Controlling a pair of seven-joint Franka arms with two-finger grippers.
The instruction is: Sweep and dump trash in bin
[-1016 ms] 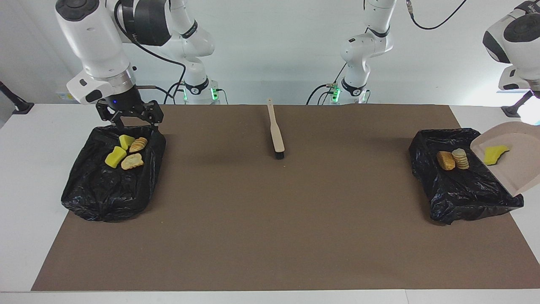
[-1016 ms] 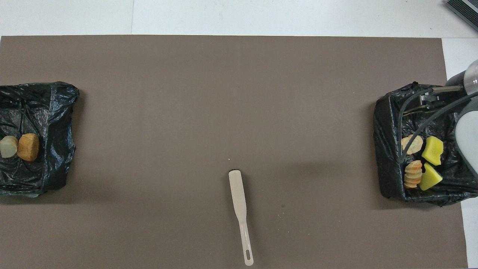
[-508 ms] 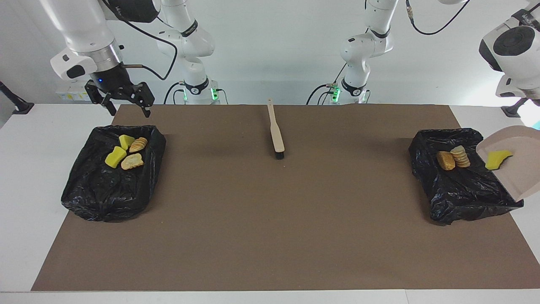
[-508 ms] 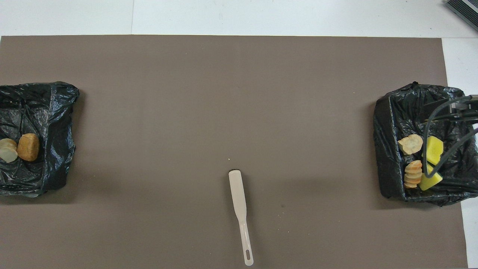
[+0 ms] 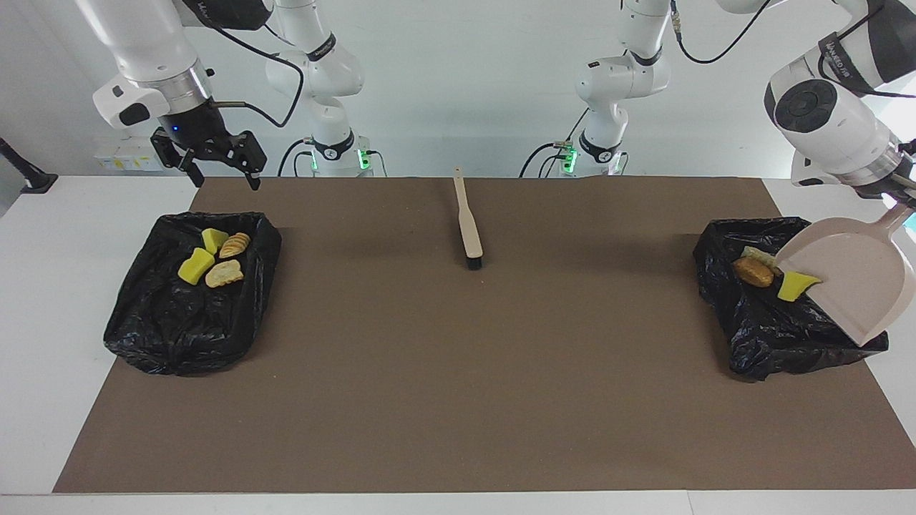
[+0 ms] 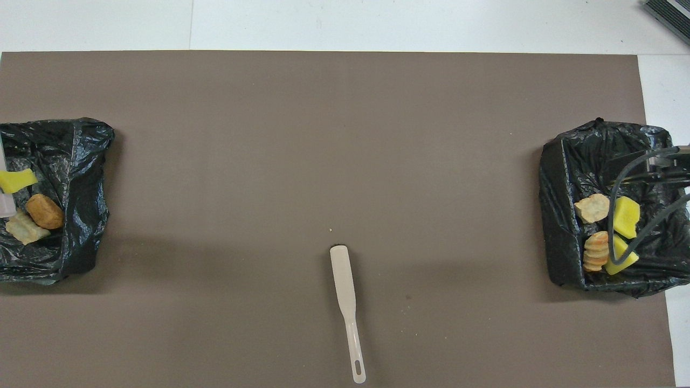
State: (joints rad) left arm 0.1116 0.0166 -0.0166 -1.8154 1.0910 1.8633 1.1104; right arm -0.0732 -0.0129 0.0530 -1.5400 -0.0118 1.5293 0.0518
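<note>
Right gripper (image 5: 224,179) waiting, wide open, empty, above one bin (image 5: 136,322). Left gripper (image 5: 903,204) clamped on dustpan (image 5: 859,286) handle, tipped over other bin (image 5: 758,336). Light, soft trash (image 5: 796,285) at lip, rest binned. Best gripped by handle only.

A big brown mat (image 5: 458,372) is spread over the white table (image 5: 43,300). A beige brush (image 5: 468,222) is laid on the mat, near the middle of the edge nearest the robots, with its dark bristles pointed toward the mat's middle.
</note>
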